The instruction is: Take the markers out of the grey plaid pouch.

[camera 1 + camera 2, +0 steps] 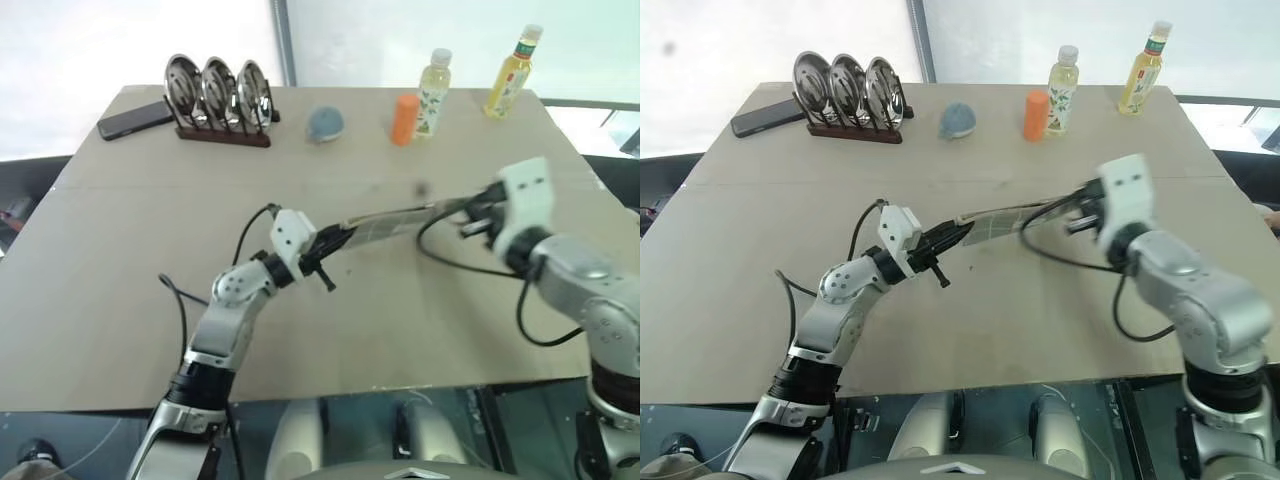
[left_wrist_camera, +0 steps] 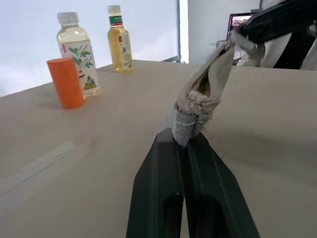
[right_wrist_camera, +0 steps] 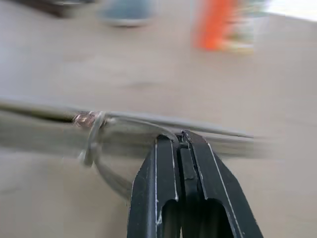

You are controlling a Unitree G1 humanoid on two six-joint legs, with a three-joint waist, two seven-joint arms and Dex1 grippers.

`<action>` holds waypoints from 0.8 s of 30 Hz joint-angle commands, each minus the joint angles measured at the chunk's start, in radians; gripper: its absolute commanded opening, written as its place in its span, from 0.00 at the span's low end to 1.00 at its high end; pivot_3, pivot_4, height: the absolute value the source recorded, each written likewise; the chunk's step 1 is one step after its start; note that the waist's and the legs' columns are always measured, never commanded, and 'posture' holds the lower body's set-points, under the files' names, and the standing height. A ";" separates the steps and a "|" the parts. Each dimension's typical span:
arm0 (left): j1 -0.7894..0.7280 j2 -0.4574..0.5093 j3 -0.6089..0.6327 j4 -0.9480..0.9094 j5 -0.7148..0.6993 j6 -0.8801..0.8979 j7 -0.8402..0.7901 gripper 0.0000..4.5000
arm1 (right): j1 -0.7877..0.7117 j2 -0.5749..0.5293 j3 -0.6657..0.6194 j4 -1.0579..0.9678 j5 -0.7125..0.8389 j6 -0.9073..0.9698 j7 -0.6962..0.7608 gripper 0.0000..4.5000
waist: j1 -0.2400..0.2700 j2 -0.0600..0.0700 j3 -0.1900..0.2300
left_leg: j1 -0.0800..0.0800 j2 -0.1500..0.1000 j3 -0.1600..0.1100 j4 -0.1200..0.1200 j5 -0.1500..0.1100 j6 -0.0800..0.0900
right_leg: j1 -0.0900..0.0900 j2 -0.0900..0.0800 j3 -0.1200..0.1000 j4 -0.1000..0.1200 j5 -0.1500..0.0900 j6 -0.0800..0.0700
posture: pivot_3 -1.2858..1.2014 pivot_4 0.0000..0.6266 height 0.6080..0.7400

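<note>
The grey plaid pouch (image 1: pixel 385 222) hangs stretched in the air above the table (image 1: pixel 120 290), held at both ends. My left gripper (image 1: pixel 328 243) is shut on its near-left end, where the bunched fabric (image 2: pixel 190 124) sits between the black fingers (image 2: pixel 158 193). My right gripper (image 1: pixel 464 212) is shut at the pouch's opposite end, fingertips (image 3: pixel 168 148) pinching the zipper's grey cord pull (image 3: pixel 91 134). The pouch's mouth (image 2: pixel 205 87) gapes slightly and shows tan lining. The markers are hidden.
Along the table's far edge stand a black phone (image 1: pixel 135 119), a rack of metal dishes (image 1: pixel 218 95), a round blue-grey object (image 1: pixel 325 123), an orange cylinder (image 1: pixel 404 119) and two drink bottles (image 1: pixel 434 92) (image 1: pixel 514 72). The table's front edge (image 1: pixel 380 385) is close to me.
</note>
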 commanded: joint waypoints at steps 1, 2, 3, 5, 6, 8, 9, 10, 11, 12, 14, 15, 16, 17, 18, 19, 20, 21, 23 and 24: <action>0.008 0.012 0.041 -0.039 -0.011 -0.003 -0.004 0.00 | 0.013 -0.042 -0.071 0.008 -0.084 -0.009 -0.021 0.01 | 0.000 0.000 0.000 | 0.000 0.000 0.000 -0.001 0.000 0.000 | 0.000 0.000 0.000 0.000 0.000 0.000 | 0.52 0.24 1.00; 0.008 0.015 0.042 -0.039 -0.012 -0.002 -0.007 0.00 | 0.016 -0.048 -0.071 0.012 -0.097 -0.008 -0.018 0.01 | -0.001 0.000 0.000 | 0.000 0.000 0.000 -0.001 0.000 0.000 | -0.001 0.001 0.000 0.000 0.000 0.000 | 0.52 0.24 1.00; 0.006 0.017 0.044 -0.037 -0.013 -0.001 -0.010 0.00 | 0.016 -0.050 -0.068 0.013 -0.106 -0.007 -0.013 0.01 | -0.002 0.000 0.000 | 0.000 0.000 0.000 -0.002 0.000 0.000 | -0.001 0.001 0.000 0.000 0.000 0.000 | 0.52 0.24 1.00; -0.003 0.018 0.046 -0.034 -0.015 0.004 -0.013 0.00 | 0.019 -0.059 -0.040 0.002 -0.120 -0.019 0.007 0.01 | -0.004 0.001 0.000 | 0.000 0.000 0.000 -0.002 0.000 0.000 | -0.001 0.001 0.001 0.000 0.000 0.000 | 0.52 0.24 1.00; -0.011 0.016 0.045 -0.033 -0.016 0.008 -0.014 0.00 | 0.029 -0.087 -0.003 -0.025 -0.120 -0.025 0.042 0.01 | -0.003 0.001 0.000 | 0.000 0.000 0.000 -0.002 0.000 0.000 | -0.001 0.001 0.001 0.000 0.000 0.000 | 0.52 0.24 1.00; -0.021 0.011 0.043 -0.029 -0.016 0.013 -0.014 0.00 | 0.052 -0.093 0.019 -0.070 -0.093 -0.013 0.090 0.14 | 0.000 0.001 0.001 | 0.000 0.000 0.000 -0.001 0.000 0.000 | -0.001 0.000 0.001 0.000 0.000 0.000 | 0.52 0.24 1.00; -0.023 0.009 0.043 -0.029 -0.015 0.014 -0.015 0.00 | 0.058 -0.090 0.020 -0.080 -0.088 -0.009 0.102 0.18 | 0.000 0.001 0.001 | 0.000 0.000 0.000 -0.001 0.000 0.000 | -0.001 0.000 0.001 0.000 0.000 0.000 | 0.52 0.24 1.00; -0.023 0.007 0.043 -0.028 -0.015 0.015 -0.017 0.00 | 0.066 -0.089 0.018 -0.098 -0.079 -0.010 0.121 0.27 | 0.000 0.001 0.001 | 0.000 0.000 0.000 -0.001 0.000 0.000 | -0.001 0.000 0.001 -0.001 0.000 0.000 | 0.52 0.24 1.00; -0.023 0.005 0.043 -0.026 -0.014 0.017 -0.020 0.00 | 0.079 -0.082 0.010 -0.129 -0.051 -0.005 0.149 0.39 | 0.000 0.001 0.001 | 0.000 0.000 0.000 -0.001 0.000 0.000 | -0.001 0.000 0.001 -0.001 0.000 0.000 | 0.52 0.24 1.00; -0.023 0.004 0.042 -0.023 -0.012 0.018 -0.024 0.00 | 0.105 -0.083 -0.010 -0.175 -0.025 0.009 0.172 0.49 | 0.001 0.001 0.001 | 0.000 0.000 0.000 -0.001 0.000 0.000 | -0.001 0.000 0.001 -0.001 0.000 0.000 | 0.52 0.24 1.00; -0.025 0.001 0.040 -0.021 -0.010 0.021 -0.029 0.00 | 0.168 -0.097 -0.087 -0.258 0.060 0.035 0.243 0.49 | 0.001 0.001 0.001 | -0.001 0.000 0.000 -0.001 0.000 0.000 | -0.001 0.000 0.001 -0.001 0.000 0.000 | 0.52 0.24 1.00; -0.029 0.000 0.040 -0.020 -0.009 0.023 -0.030 0.00 | 0.195 -0.098 -0.137 -0.290 0.107 0.048 0.274 0.49 | 0.002 0.001 0.001 | -0.001 0.000 0.000 -0.001 0.000 0.000 | -0.001 0.000 0.001 -0.002 0.000 0.000 | 0.52 0.24 1.00; -0.034 -0.001 0.041 -0.017 -0.008 0.025 -0.032 0.00 | 0.210 -0.094 -0.183 -0.312 0.147 0.063 0.290 0.39 | 0.003 0.001 0.001 | -0.002 0.000 -0.001 -0.001 0.000 0.000 | -0.001 0.000 0.000 -0.002 0.000 0.000 | 0.52 0.24 1.00; -0.040 -0.001 0.041 -0.012 -0.007 0.024 -0.035 0.00 | 0.220 -0.084 -0.230 -0.330 0.202 0.077 0.300 0.34 | 0.002 0.001 0.001 | -0.002 0.000 -0.001 -0.001 0.000 0.000 | -0.001 0.000 0.000 -0.003 0.000 0.000 | 0.52 0.24 1.00; -0.045 -0.001 0.042 -0.009 -0.006 0.023 -0.038 0.00 | 0.223 -0.075 -0.259 -0.344 0.248 0.085 0.301 0.29 | 0.001 0.001 0.001 | -0.002 0.000 -0.001 -0.001 0.000 0.000 | 0.000 0.000 0.000 -0.003 0.000 0.000 | 0.52 0.24 1.00; -0.049 -0.001 0.042 -0.005 -0.005 0.023 -0.040 0.00 | 0.220 -0.067 -0.276 -0.354 0.290 0.091 0.296 0.17 | 0.000 0.001 0.001 | -0.002 0.000 -0.001 -0.001 0.000 0.000 | 0.000 0.000 0.001 -0.003 0.000 0.000 | 0.52 0.24 1.00; -0.052 -0.002 0.043 -0.002 -0.005 0.024 -0.041 0.00 | 0.207 -0.052 -0.279 -0.359 0.320 0.097 0.280 0.08 | 0.000 0.001 0.001 | -0.001 0.000 -0.001 -0.001 0.000 0.000 | 0.000 0.000 0.000 -0.003 0.000 0.000 | 0.52 0.24 1.00; -0.055 -0.001 0.042 -0.001 -0.005 0.022 -0.045 0.00 | 0.187 -0.034 -0.267 -0.356 0.338 0.101 0.256 0.05 | -0.002 0.001 0.001 | 0.000 0.000 -0.001 -0.001 0.000 0.000 | 0.000 0.000 0.000 -0.003 0.000 0.000 | 0.52 0.24 1.00; -0.057 -0.001 0.038 -0.002 -0.001 0.016 -0.053 0.00 | 0.122 0.010 -0.184 -0.328 0.325 0.101 0.204 0.02 | -0.009 0.001 0.001 | 0.001 0.000 -0.001 -0.001 0.000 0.000 | 0.000 0.001 0.001 -0.002 -0.001 0.002 | 0.52 0.24 1.00; -0.056 -0.001 0.036 -0.004 0.001 0.014 -0.055 0.00 | 0.084 0.033 -0.132 -0.300 0.300 0.099 0.180 0.02 | -0.011 0.001 0.001 | 0.002 0.000 -0.002 -0.001 0.000 0.000 | 0.000 0.001 0.001 -0.002 -0.002 0.003 | 0.52 0.24 1.00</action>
